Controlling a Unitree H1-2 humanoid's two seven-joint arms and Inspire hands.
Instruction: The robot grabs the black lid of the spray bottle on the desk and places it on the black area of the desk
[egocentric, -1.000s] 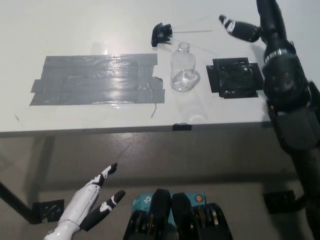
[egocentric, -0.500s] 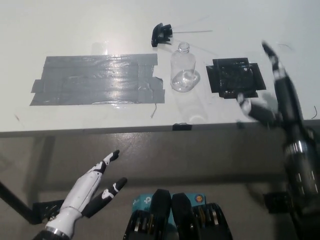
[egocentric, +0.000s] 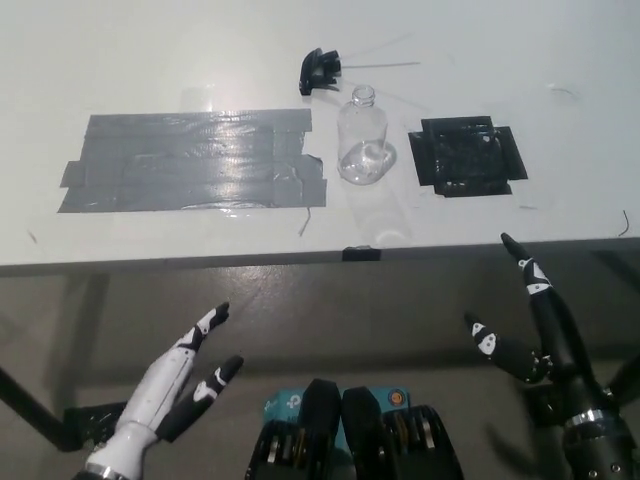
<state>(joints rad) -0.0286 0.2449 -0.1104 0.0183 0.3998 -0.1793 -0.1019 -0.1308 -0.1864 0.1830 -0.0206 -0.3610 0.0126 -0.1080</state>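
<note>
In the head view, you see a white desk (egocentric: 150, 60) filling the upper half of the frame, with its front edge running across just below the middle. The black spray lid (egocentric: 320, 70) lies on its side at the far part of the desk, with its thin clear dip tube (egocentric: 385, 65) pointing toward picture right. It is untouched, and both hands are well apart from it.

Just in front of the lid stands the clear spray bottle (egocentric: 364, 140), upright and open at the neck. To picture right of the bottle, near but not touching it, you find the black taped square (egocentric: 467, 155), with nothing on it. On the other side of the bottle is a wide patch of grey tape (egocentric: 195, 160), whose right end comes close to the bottle's base.

Your right hand (egocentric: 535, 330) is below the desk edge at the lower right, black, fingers spread apart and pointing upward, holding nothing. Your left hand (egocentric: 180, 385) rests at the lower left, also below the desk edge, white with dark fingertips, fingers apart and empty.

A small black strip (egocentric: 362, 253) sits on the desk's front edge, roughly in line with the bottle.
</note>
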